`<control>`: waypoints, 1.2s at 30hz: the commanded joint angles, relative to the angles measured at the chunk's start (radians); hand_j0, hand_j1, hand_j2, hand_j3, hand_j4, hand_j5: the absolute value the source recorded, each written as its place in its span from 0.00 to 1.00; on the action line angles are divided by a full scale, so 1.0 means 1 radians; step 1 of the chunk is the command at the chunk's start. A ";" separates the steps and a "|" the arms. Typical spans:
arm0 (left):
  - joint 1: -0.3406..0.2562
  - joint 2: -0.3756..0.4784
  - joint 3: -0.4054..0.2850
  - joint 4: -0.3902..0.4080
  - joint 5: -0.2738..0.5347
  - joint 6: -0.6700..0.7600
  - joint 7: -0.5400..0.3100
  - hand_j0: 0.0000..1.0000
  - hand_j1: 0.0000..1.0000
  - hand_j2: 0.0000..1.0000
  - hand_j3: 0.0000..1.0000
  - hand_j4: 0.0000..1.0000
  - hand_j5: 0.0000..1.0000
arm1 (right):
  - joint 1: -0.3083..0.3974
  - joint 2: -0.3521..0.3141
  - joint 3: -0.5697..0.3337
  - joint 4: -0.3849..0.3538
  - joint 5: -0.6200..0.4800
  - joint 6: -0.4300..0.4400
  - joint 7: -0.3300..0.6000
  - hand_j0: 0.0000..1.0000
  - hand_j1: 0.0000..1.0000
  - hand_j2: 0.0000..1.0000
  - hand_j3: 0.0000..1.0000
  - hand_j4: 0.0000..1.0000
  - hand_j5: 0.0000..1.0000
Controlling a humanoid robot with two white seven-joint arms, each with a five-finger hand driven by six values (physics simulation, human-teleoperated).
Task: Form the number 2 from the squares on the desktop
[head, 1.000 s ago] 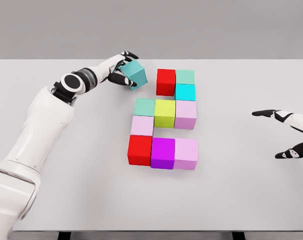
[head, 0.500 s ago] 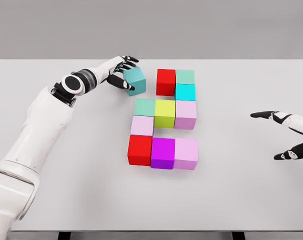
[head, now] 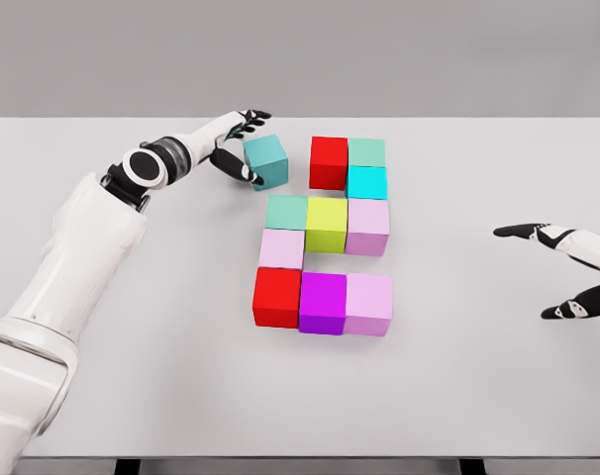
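A teal cube [head: 267, 163] rests on the white table [head: 142, 376], just left of the red cube [head: 329, 161] that starts the top row. My left hand [head: 251, 147] is cupped round it: the thumb touches its left face and the fingers stand a little behind it, spread. The other cubes form the figure: mint [head: 366, 151] and cyan [head: 366, 182] at the top right, mint [head: 286, 212], yellow-green [head: 327, 224] and pink [head: 367, 227] across the middle, pink [head: 281, 248] below left, then red [head: 277, 297], purple [head: 322, 302] and pink [head: 368, 304] along the bottom.
My right hand [head: 548, 269] hovers open over the table near its right edge, well away from the cubes. A narrow gap separates the teal cube from the red one.
The teal cube came down from a tilted, lifted pose to lie flat on the table, slightly nearer the front edge. The left fingers have eased back from it. The right hand barely drifted.
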 commanded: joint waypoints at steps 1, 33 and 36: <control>0.000 0.001 0.002 -0.001 -0.004 -0.006 0.004 1.00 1.00 1.00 1.00 1.00 1.00 | 0.000 -0.007 0.000 0.007 -0.008 0.003 0.000 1.00 1.00 1.00 1.00 1.00 1.00; -0.031 0.225 -0.043 -0.038 -0.456 -0.571 -0.012 1.00 1.00 1.00 1.00 1.00 1.00 | -0.006 -0.012 -0.008 0.010 0.023 0.003 0.000 1.00 1.00 1.00 1.00 1.00 1.00; -0.051 0.252 -0.054 -0.038 -0.476 -0.609 -0.119 1.00 1.00 1.00 1.00 1.00 1.00 | -0.006 -0.012 -0.008 0.010 0.023 0.003 0.000 1.00 1.00 1.00 1.00 1.00 1.00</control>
